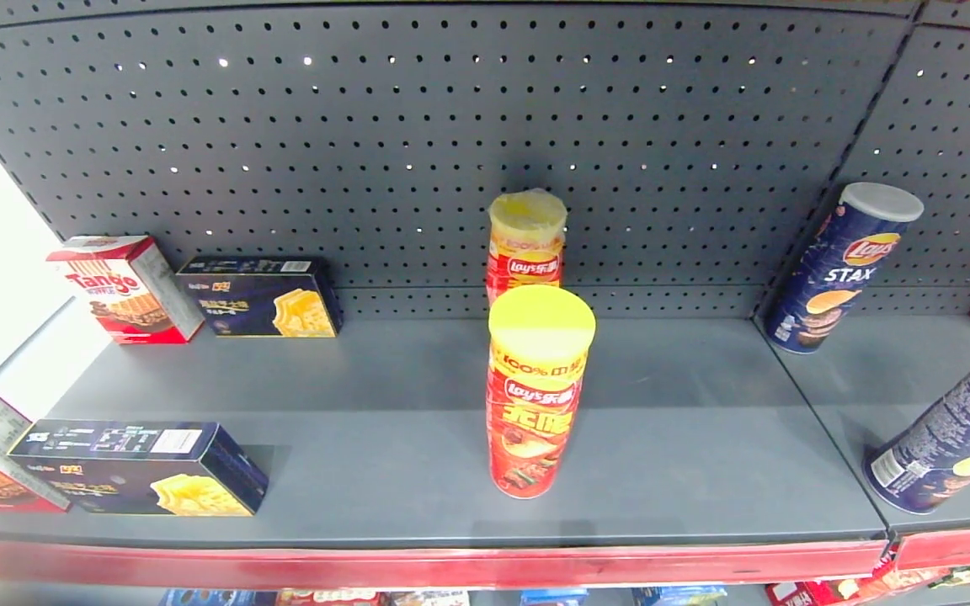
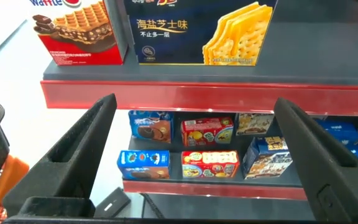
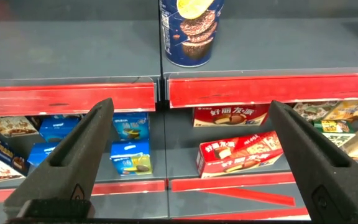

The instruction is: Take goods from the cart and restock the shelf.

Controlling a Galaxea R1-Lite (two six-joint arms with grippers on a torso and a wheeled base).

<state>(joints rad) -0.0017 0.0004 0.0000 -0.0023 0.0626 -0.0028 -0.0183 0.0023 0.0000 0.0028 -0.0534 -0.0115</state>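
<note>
Ahead of the wide-spread left gripper (image 2: 194, 101), a wafer box (image 2: 79, 31) and a cracker box (image 2: 197, 31) crowd the shelf's red front edge (image 2: 340, 93). Ahead of the right gripper (image 3: 191, 104), also spread, a blue chip can (image 3: 188, 31) stands at the edge with bare deck on either side. Between these obstacles, open deck (image 1: 384, 404) flanks a red chip can (image 1: 533, 396), and a second red can (image 1: 525, 244) stands behind it.

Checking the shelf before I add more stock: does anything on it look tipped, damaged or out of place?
Nothing is tipped or spilled. One oddity: the rear red can has a pale, crumpled-looking top, unlike the flat yellow lid of the front red can. Its lid may be missing; I cannot tell.
</note>
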